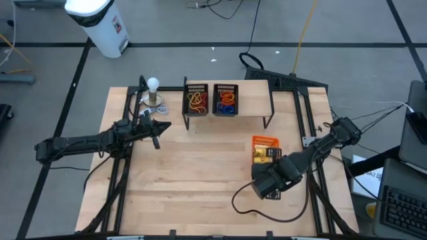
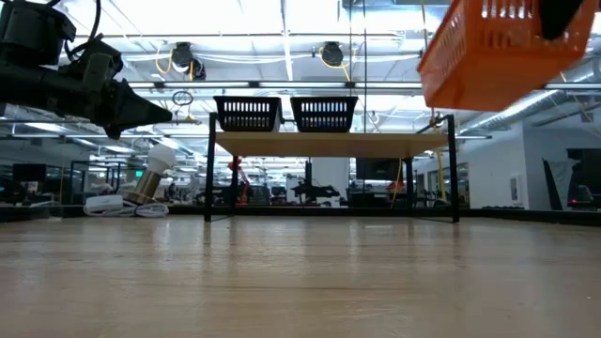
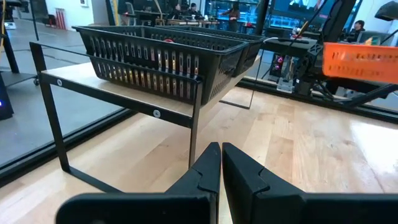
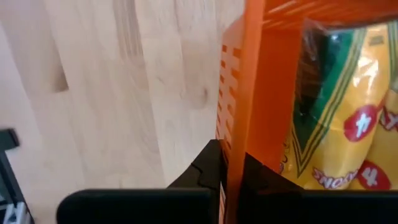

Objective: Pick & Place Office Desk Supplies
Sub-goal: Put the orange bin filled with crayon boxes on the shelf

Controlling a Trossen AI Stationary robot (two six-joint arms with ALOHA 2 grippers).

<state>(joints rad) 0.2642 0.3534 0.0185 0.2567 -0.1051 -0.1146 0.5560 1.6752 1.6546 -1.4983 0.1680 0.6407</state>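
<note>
High view: the right gripper is clamped on the near wall of the orange tray, which extends away from it toward the raised shelf at the far edge of the table. Yellow packets lie in the tray, just ahead of the fingers. Rubber bands already sit in the two black mesh trays on the shelf, well ahead of this hand and off to its left. The left gripper hangs nearer that shelf, which is off to its right, but it carries nothing.

Low view: the orange tray hangs high above the tabletop, tilted, with the shelf and its mesh trays farther back and lower. The left gripper hovers at about shelf height.

Left wrist view: the left fingers are pressed together on nothing, the nearest mesh tray lying ahead and above them.

Right wrist view: the right fingers pinch the tray's orange wall edge-on, and the yellow packets rest just beyond that wall. I judge that the carry turns on the right arm, since the load lies directly ahead of its grip.
</note>
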